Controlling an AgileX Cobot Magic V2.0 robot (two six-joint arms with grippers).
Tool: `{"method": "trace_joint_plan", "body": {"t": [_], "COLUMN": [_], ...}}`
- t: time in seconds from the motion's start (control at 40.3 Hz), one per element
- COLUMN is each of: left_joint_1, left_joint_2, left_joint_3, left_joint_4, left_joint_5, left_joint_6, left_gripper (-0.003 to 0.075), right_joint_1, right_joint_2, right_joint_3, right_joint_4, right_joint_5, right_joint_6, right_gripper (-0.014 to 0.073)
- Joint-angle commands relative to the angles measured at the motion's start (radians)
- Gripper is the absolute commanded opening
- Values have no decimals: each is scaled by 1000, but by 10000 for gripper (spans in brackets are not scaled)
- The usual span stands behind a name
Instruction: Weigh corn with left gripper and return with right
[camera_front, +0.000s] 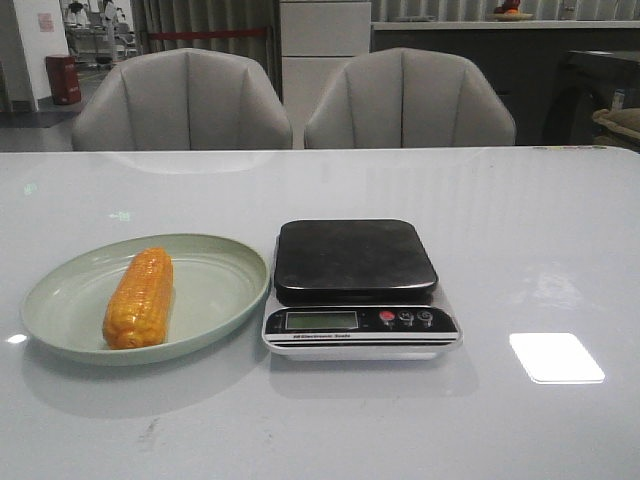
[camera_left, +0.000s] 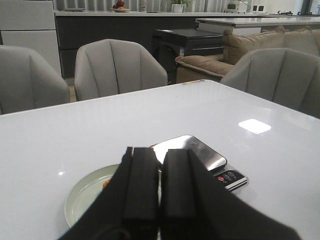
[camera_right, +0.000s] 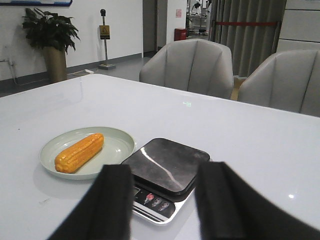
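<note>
One corn (camera_front: 139, 297) on plate (camera_front: 215, 300), half-hidden behind left pincer (camera_left: 151, 189).

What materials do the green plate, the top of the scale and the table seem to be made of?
The plate looks like matte plastic or melamine: pale green, with a soft, dull sheen. The scale top appears to be dark polished metal, perhaps glass, since it mirrors light streaks. The table seems glossy white, lacquer or glass, with a sharp window reflection; which one is unclear.
</note>
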Motion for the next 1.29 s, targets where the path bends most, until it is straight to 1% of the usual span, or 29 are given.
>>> {"method": "trace_joint_plan", "body": {"t": [0.0,0.025,0.075,0.124,0.671,0.77,0.869,0.993,1.093,1.267], "left_joint_1": [-5,-5,-5,-5,-5,14,71,174,270,441], "left_joint_2": [13,13,13,13,13,15,15,15,15,15], "left_joint_3": [-27,-27,-27,-27,-27,-27,-27,-10,38,198], "left_joint_4": [8,8,8,8,8,-12,-101,-143,-145,-151], "left_joint_5": [-79,-79,-79,-79,-79,-79,-79,-92,-170,-339], "left_joint_6": [-5,-5,-5,-5,-5,-5,-2,3,3,15], "left_gripper": [114,114,114,114,114,114,114,114,114,114], "right_joint_1": [-5,-5,-5,-5,-5,-5,-5,-5,-5,-5], "right_joint_2": [10,10,10,10,10,10,10,10,10,10], "right_joint_3": [-24,-24,-24,-24,-23,-23,-23,-23,-23,-23], "right_joint_4": [-11,-11,-11,-11,-11,-11,-11,-11,-11,-11], "right_joint_5": [-90,-90,-90,-88,-89,-89,-89,-89,-89,-89], "right_joint_6": [-8,-8,-8,-8,-8,-8,-8,-8,-8,-8], "right_gripper": [160,115,155,169,166,166,166,166,166,166]}}
